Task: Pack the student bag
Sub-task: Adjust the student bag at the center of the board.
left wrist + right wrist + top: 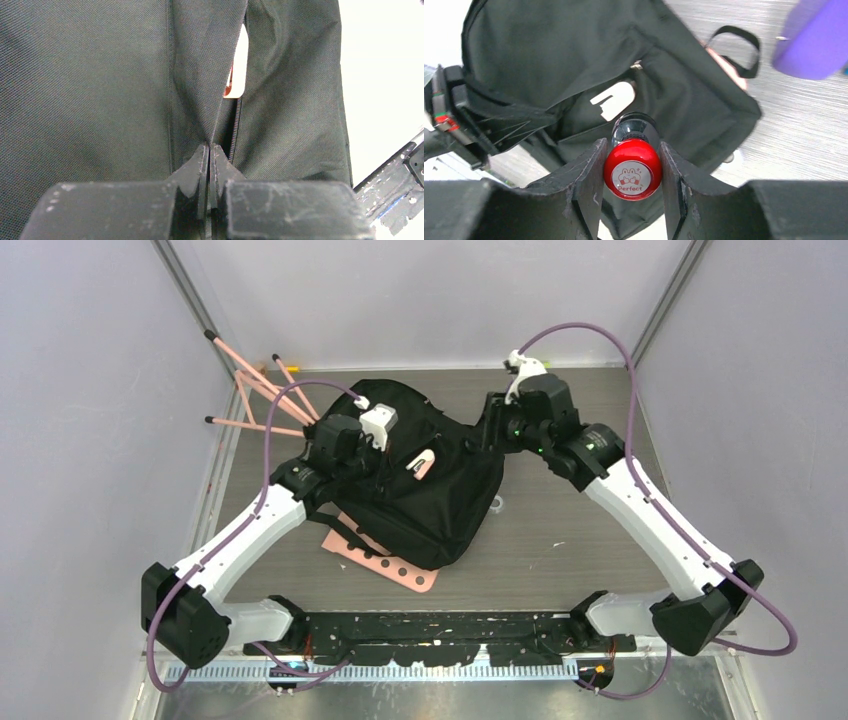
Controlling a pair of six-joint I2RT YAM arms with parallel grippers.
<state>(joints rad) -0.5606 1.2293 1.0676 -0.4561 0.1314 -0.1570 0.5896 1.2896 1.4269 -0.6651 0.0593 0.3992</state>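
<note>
The student bag (430,490) lies mid-surface (560,540), partly overlapping a pink perforated board (395,568). The left pincer (210,148) is closed tight, pinching a fold of the bag's fabric beside its zipper. The right pincer (632,147), at the bag's far right edge, is clamped on a dark red-capped bottle (632,172).

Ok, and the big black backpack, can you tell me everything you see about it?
The backpack is black, soft woven fabric, slumped on the table with one corner lying over a pink perforated board. Its zipper is open, and something pale shows in the gap. The left claw is shut, pinching the fabric beside that zipper. The right claw hangs above it, gripping a little red-capped tube.
</note>
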